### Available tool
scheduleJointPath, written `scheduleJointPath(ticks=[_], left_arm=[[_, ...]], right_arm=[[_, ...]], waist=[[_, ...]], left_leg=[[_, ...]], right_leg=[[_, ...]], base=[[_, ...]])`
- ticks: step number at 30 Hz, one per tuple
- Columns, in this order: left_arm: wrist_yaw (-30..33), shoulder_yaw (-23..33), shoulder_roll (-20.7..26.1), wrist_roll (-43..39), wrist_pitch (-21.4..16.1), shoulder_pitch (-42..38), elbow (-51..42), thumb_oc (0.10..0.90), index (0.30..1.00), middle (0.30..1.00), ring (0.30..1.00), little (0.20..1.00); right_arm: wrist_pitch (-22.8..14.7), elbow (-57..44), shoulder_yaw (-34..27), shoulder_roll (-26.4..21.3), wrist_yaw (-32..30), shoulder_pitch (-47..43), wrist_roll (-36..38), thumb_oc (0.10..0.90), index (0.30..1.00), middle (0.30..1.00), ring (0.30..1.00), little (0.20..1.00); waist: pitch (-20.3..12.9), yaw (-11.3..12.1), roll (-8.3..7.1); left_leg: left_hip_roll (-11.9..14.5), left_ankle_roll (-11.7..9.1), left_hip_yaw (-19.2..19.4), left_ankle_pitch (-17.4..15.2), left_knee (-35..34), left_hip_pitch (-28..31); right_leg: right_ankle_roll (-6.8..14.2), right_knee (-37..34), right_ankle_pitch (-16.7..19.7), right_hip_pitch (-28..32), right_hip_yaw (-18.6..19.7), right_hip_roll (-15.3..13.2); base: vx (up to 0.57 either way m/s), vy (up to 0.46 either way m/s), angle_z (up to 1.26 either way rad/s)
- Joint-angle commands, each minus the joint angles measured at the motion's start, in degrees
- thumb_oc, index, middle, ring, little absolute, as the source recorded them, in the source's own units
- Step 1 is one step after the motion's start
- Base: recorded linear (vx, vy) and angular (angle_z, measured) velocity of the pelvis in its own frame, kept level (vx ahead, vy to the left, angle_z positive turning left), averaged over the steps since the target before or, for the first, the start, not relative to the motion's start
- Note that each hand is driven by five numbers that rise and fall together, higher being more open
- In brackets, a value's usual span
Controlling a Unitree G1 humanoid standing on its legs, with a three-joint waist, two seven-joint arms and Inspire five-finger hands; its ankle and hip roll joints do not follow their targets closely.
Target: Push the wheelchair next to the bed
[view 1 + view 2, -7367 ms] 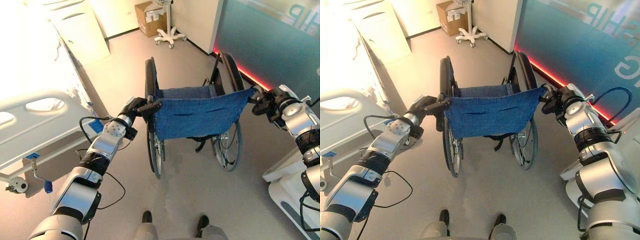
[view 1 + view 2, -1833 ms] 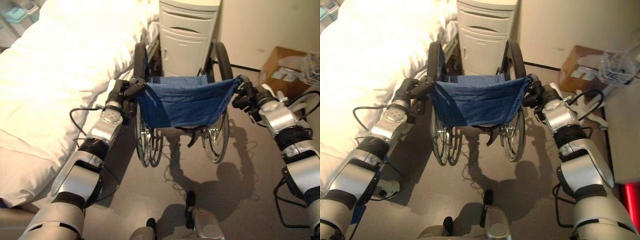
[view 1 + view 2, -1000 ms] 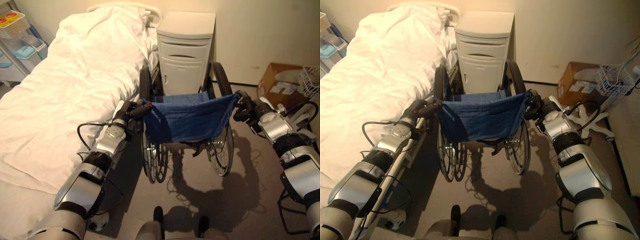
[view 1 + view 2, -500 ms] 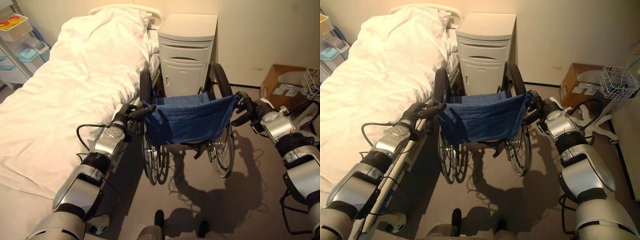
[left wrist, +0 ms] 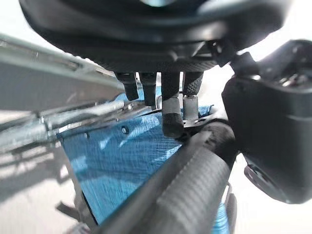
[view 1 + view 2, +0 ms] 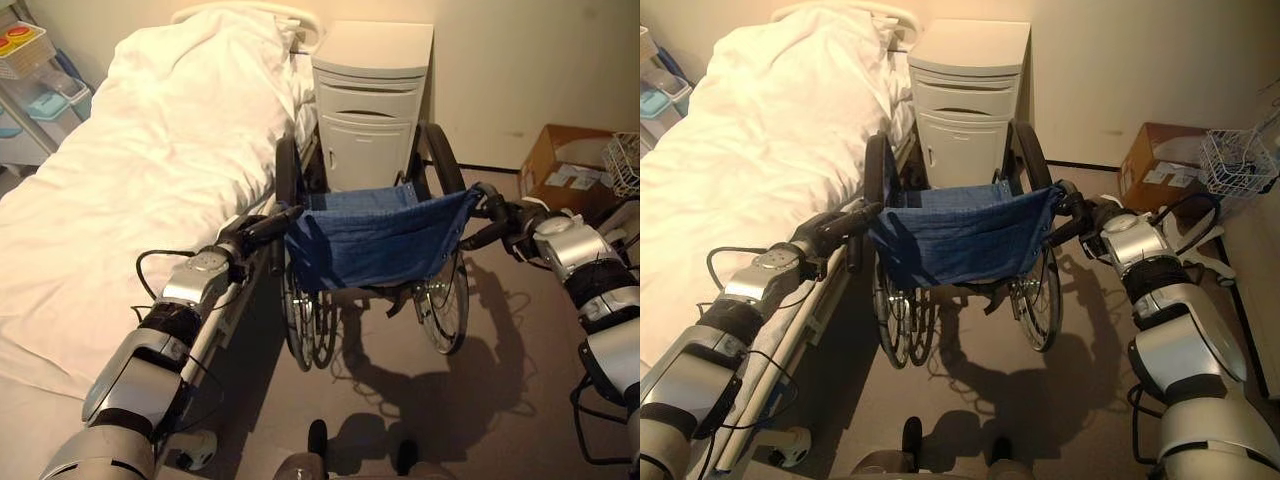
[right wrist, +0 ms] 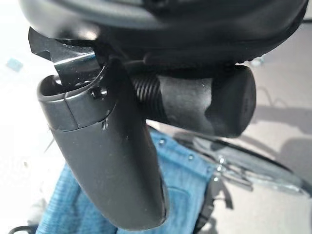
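Observation:
The wheelchair (image 6: 375, 240), with a blue cloth back and black wheels, stands alongside the white bed (image 6: 150, 160), its front against a bedside cabinet. My left hand (image 6: 250, 230) lies at the left push handle (image 5: 195, 180) with its fingers (image 5: 170, 112) stretched out straight over the grip, open. My right hand (image 6: 485, 233) is at the right push handle (image 7: 204, 105). Its thumb (image 7: 117, 165) is straight beside the grip and the hand is open.
A pale bedside cabinet (image 6: 370, 95) stands against the wall just ahead of the wheelchair. A cardboard box (image 6: 565, 175) and a wire basket (image 6: 625, 165) are on the right. A trolley with trays (image 6: 30, 70) stands at the far left. Bare floor lies behind the chair.
Both hands were curled round the push handles one second ago; their fingers have since straightened and the hands have eased back a little. The wheelchair has stayed beside the bed.

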Motion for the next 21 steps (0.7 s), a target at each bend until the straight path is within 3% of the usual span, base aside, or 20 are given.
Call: scheduleJointPath(ticks=[1,12,21], left_arm=[[-0.8,1.8,6.1,-3.5,-1.4,-3.2,4.8,0.8,0.9,0.9,0.9,0.9],[-4.4,5.0,11.6,-17.2,0.0,-2.6,6.7,0.8,0.9,0.9,0.9,0.9],[-7.9,7.5,13.1,-16.9,0.1,0.1,8.8,0.8,0.9,0.9,0.9,0.9]], right_arm=[[-6.8,-3.3,3.0,-1.7,-1.5,-14.1,3.7,0.8,0.9,0.9,0.9,0.9],[-8.8,-0.5,2.3,-10.2,-0.9,-15.1,9.6,0.8,0.9,0.9,0.9,0.9],[-9.4,-0.5,-4.0,-14.1,0.0,-10.1,17.9,0.8,0.9,0.9,0.9,0.9]], waist=[[-0.7,2.3,-4.15],[-4.6,1.0,-4.9],[-6.0,-0.1,-5.26]], left_leg=[[-2.9,-0.4,2.6,-3.6,1.7,3.5],[-2.6,-0.5,3.6,-3.8,0.1,6.2],[-2.7,-0.1,4.7,-5.0,-0.3,7.1]], right_leg=[[-1.7,1.7,0.5,2.2,2.3,-1.3],[-0.8,0.9,1.7,2.7,3.2,-0.8],[-0.6,1.0,1.4,2.7,3.4,-0.7]], base=[[0.04,0.003,0.01],[0.07,-0.006,0.06],[0.01,-0.003,0.02]])
